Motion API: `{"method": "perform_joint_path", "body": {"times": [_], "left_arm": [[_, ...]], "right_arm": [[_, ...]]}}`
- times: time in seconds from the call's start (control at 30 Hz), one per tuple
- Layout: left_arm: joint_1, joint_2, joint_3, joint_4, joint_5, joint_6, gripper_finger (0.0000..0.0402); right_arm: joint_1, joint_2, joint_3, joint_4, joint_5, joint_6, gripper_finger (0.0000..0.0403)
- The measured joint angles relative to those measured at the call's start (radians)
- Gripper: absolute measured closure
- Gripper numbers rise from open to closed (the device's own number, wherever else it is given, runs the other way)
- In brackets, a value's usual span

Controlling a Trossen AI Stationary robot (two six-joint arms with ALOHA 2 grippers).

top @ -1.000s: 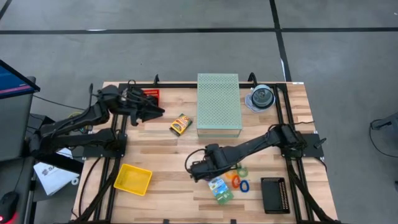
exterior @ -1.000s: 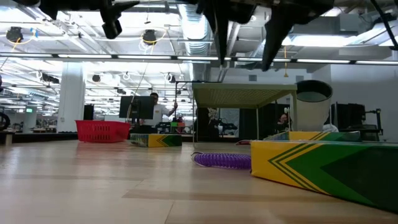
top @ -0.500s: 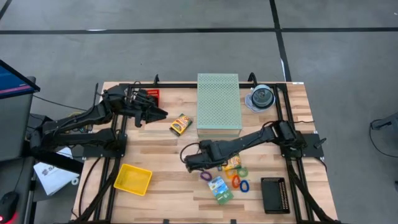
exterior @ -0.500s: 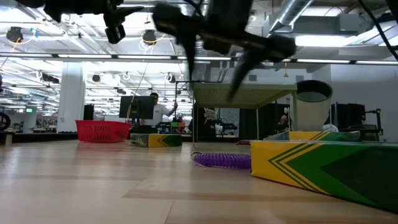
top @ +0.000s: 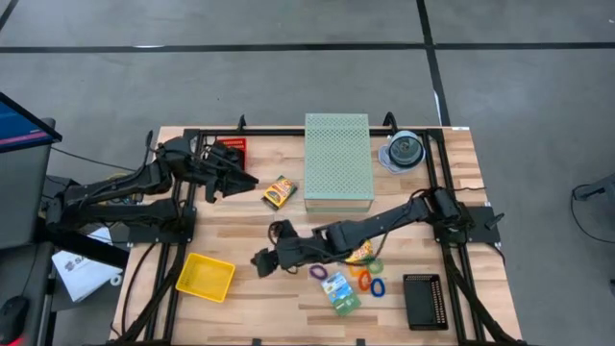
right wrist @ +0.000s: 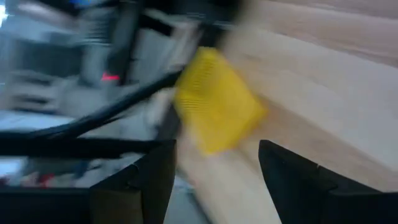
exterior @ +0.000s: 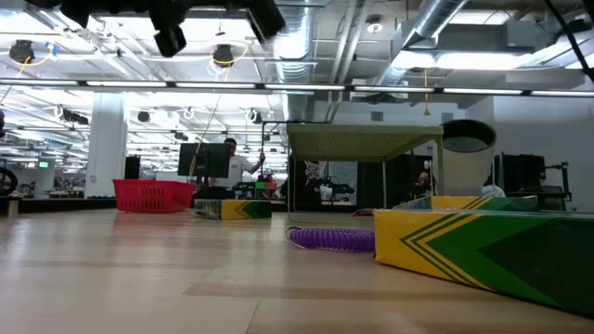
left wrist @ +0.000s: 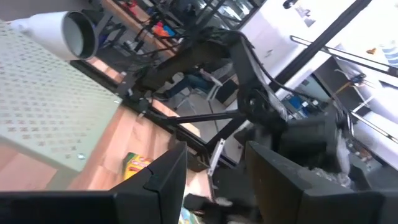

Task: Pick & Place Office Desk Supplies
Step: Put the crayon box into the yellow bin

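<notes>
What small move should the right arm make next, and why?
Probably carry on toward the yellow tray. The right gripper is open and empty above bare table, its wrist camera faces that tray, and the purple loop lies on the wood behind it.

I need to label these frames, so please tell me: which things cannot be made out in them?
- Right gripper, high view: too small to tell whether it holds anything; right wrist view is motion-blurred.
- Yellow tray, right wrist view: blurred, contents unreadable.
- Elastic loops, high view: too small to count surely.
- Crayon box, low view: cut by the edge.

Overhead looks straight down; low camera level across table (top: 240, 216).
</notes>
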Motion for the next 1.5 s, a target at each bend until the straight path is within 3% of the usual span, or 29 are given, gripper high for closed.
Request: {"method": "perform_joint_path", "body": {"times": [0.07, 0.13, 0.3, 0.37, 0.53, 0.6, 0.77, 0.93, 1.03, 1.1, 1.2, 1.33, 1.5], "left_arm": [[-0.01, -0.024, 0.0, 0.001, 0.0, -0.001, 0.0243], [-0.014, -0.055, 0.0, 0.002, 0.004, -0.004, 0.0243], [-0.013, -0.123, 0.0, -0.001, 0.002, -0.01, 0.0243], [-0.013, -0.129, 0.0, 0.001, 0.002, -0.009, 0.0243], [-0.013, -0.123, 0.0, -0.003, 0.0, -0.016, 0.0243], [-0.013, -0.12, 0.0, 0.0, 0.0, -0.023, 0.0243], [-0.013, -0.119, 0.0, 0.0, 0.006, -0.054, 0.0243], [-0.013, -0.119, 0.0, 0.0, 0.006, -0.067, 0.0243], [-0.013, -0.119, 0.0, 0.0, 0.006, -0.088, 0.0243], [-0.013, -0.119, 0.0, 0.0, 0.006, -0.101, 0.0243], [-0.014, -0.119, 0.0, -0.001, 0.006, -0.103, 0.0243], [-0.014, -0.119, 0.0, 0.0, 0.007, -0.1, 0.0243], [-0.014, -0.116, 0.0, -0.007, 0.007, -0.096, 0.0243]], "right_arm": [[0.01, -0.018, 0.014, -0.007, 0.007, -0.025, 0.0179], [0.026, -0.033, 0.031, -0.122, 0.03, 0.001, 0.018], [0.081, -0.04, 0.059, -0.582, 0.05, 0.21, 0.0189], [0.111, -0.04, 0.06, -0.662, 0.051, 0.254, 0.0194], [0.211, -0.04, 0.062, -0.465, 0.055, 0.011, 0.0211], [0.257, -0.04, 0.072, -0.404, 0.011, -0.038, 0.0216], [0.356, -0.041, 0.173, -0.373, -0.153, 0.019, 0.022], [0.441, -0.039, 0.367, -0.337, -0.17, 0.097, 0.022], [0.484, -0.04, 0.481, -0.179, -0.123, 0.127, 0.0221], [0.502, -0.066, 0.463, 0.073, -0.025, 0.119, 0.0221], [0.54, -0.08, 0.471, 0.276, 0.128, 0.097, 0.0222], [0.589, -0.076, 0.48, 0.138, 0.157, 0.248, 0.0228], [0.628, -0.06, 0.477, -0.113, -0.011, 0.534, 0.0235]]}}
